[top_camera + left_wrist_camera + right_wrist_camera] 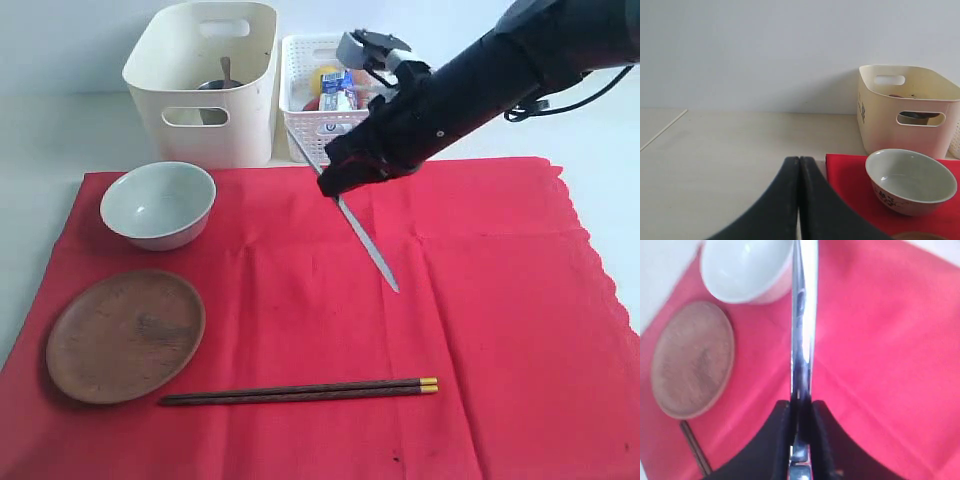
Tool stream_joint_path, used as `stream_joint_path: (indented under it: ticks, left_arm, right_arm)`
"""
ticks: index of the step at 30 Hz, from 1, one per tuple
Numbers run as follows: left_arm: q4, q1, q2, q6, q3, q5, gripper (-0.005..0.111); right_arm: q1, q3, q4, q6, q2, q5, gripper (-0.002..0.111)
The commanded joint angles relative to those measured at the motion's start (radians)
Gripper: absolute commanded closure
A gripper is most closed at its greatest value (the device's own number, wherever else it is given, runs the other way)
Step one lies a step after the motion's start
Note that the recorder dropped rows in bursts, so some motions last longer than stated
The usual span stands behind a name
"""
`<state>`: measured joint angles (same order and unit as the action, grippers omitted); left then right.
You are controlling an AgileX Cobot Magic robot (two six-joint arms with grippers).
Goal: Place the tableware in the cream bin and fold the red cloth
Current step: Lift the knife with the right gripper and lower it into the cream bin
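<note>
Knife (368,245) slants from the right claw (335,185) (arm angled down-left).

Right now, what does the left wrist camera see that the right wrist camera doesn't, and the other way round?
Only the left wrist view: the cream bin against the wall, bare tabletop, and the left hand, shut and empty.
Only the right wrist view: the right hand clamped on the silver table knife, plus one end of the chopsticks.
Both: the bowl, the red cloth, and the wooden plate, though the left view catches just a sliver of it.
</note>
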<state>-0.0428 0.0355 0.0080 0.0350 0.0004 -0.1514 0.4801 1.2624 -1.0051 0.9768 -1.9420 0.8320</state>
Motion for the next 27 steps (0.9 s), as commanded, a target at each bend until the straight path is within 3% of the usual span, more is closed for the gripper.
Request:
stream_joint_path:
  ticks: [1,8,15,17,27]
  left_arm:
    - [0.005,0.003,-0.003,0.0,0.0,0.004,0.107]
    - [0.005,0.003,-0.003,0.0,0.0,0.004,0.107]
    - [0.005,0.003,-0.003,0.0,0.0,0.004,0.107]
    - [0.005,0.003,-0.003,0.0,0.0,0.004,0.107]
    - [0.005,0.003,-0.003,0.0,0.0,0.004,0.107]
  right_arm:
    - [-0.003,-0.001,-0.255,0.18,0.008,0.011,0.108]
    - [0.016,-0.001,-0.494,0.368,0.008,0.007,0.108]
    - [0.118,0.003,-0.739,0.652,0.008,-0.101,0.108]
    - [0.136,0.021,-0.739,0.727,0.008,-0.132,0.108]
    - [0.159,0.237,-0.739,0.723,-0.011,-0.254,0.108]
